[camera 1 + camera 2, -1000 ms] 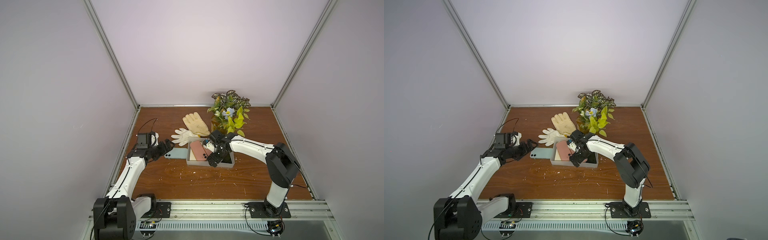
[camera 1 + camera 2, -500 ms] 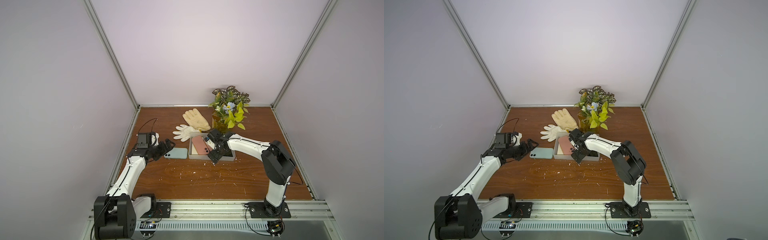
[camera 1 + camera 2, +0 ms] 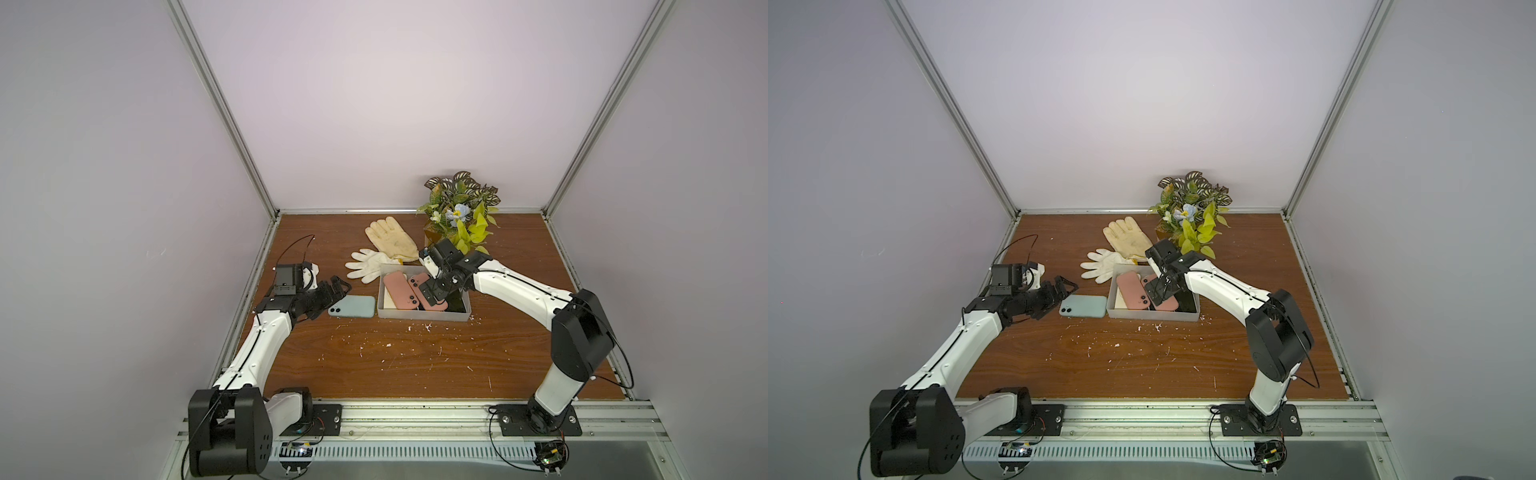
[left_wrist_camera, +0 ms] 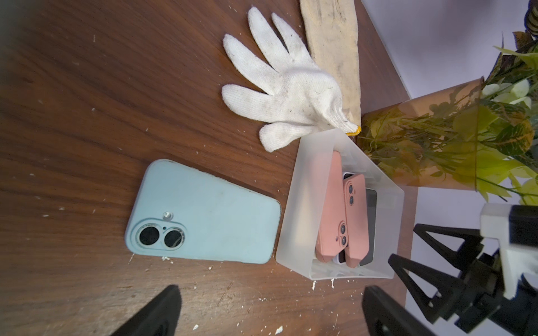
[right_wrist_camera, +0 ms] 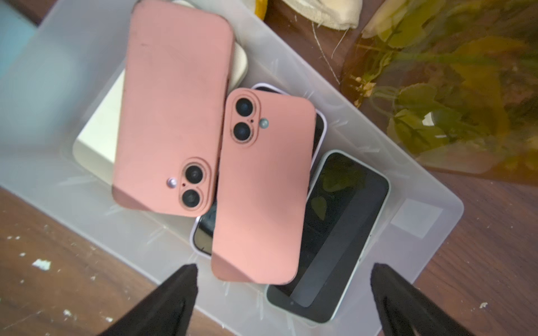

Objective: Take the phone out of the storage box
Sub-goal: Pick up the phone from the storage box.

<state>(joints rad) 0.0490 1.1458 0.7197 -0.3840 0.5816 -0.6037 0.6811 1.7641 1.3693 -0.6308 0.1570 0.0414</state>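
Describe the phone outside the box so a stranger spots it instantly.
On the wooden table, find the grey box beside the plant. Just outside its wall nearest the left pincer, one phone lies face down. It alone is pale blue; the boxed phones nearest it are pink.

Translucent storage box [image 3: 424, 323] holds pink phones [image 3: 400, 296]; teal phone [image 3: 352, 306] beside it

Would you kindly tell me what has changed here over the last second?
The right gripper, open and empty, has drawn back from low at the near wall of the storage box. The box and the plant seem to have shifted slightly toward the back wall. Unchanged: the left gripper, open by the teal phone; the pink phones stay in the box.
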